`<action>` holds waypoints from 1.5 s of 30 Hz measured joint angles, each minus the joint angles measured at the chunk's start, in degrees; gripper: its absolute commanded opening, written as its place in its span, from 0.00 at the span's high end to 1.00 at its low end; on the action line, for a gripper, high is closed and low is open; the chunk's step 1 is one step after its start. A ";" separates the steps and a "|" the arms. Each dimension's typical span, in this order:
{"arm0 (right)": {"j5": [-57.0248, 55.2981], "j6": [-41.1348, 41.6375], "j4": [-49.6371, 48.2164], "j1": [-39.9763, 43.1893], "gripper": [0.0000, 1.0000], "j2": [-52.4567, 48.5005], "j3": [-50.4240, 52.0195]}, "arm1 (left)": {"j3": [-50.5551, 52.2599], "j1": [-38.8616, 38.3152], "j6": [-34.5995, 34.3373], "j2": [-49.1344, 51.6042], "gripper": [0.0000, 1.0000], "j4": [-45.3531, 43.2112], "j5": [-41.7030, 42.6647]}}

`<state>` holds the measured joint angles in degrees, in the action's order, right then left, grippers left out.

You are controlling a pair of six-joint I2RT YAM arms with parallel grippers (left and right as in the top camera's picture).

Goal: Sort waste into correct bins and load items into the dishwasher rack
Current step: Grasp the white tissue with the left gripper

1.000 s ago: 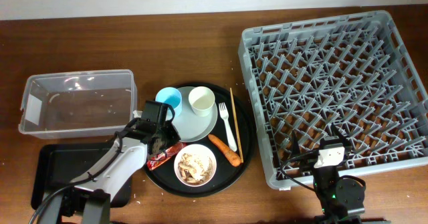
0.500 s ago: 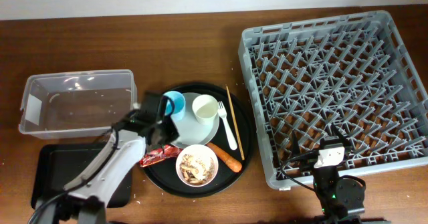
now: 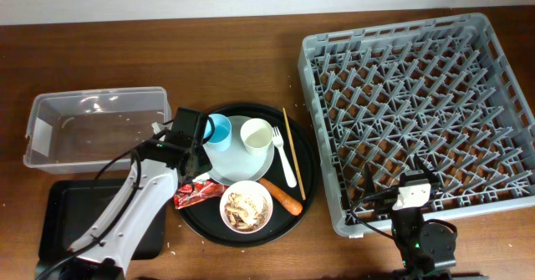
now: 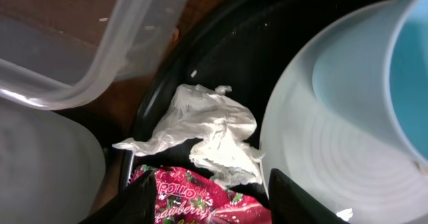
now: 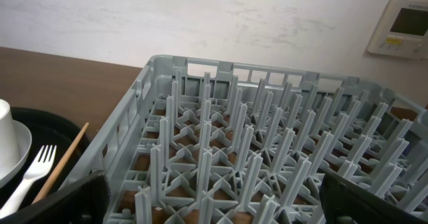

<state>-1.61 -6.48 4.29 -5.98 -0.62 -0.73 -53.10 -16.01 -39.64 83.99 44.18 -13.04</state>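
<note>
Bottom right, the right hand [image 5: 214,180] hangs at the near edge of the grey dishwasher rack [image 3: 418,104], fingers wide apart, nothing in them. Lower left, the shallow black tray [image 3: 67,205] lies bare. On the round black tray [image 3: 209,221], the white bowl [image 3: 221,213] holds rice scraps [image 3: 244,208], the carrot [image 3: 282,196] just right of it. The left hand [image 4: 210,184] hovers with fingers apart, unclamped, over the red wrapper [image 4: 194,200] and the crumpled tissue [image 4: 207,130]. Beyond sit the plate [image 3: 234,165], blue cup [image 3: 219,129], cream cup [image 3: 257,134], fork [image 3: 284,159] and chopsticks [image 3: 293,150]. The clear tub [image 3: 92,129] is upper left.
</note>
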 measured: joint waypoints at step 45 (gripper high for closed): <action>0.00 0.02 0.00 0.00 0.01 0.00 0.00 | 15.02 0.00 -7.78 -0.04 1.00 -22.77 -2.99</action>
<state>-1.61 -6.46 4.29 -5.98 -0.62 -0.73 -38.09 -16.01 -47.42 83.94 21.41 -16.03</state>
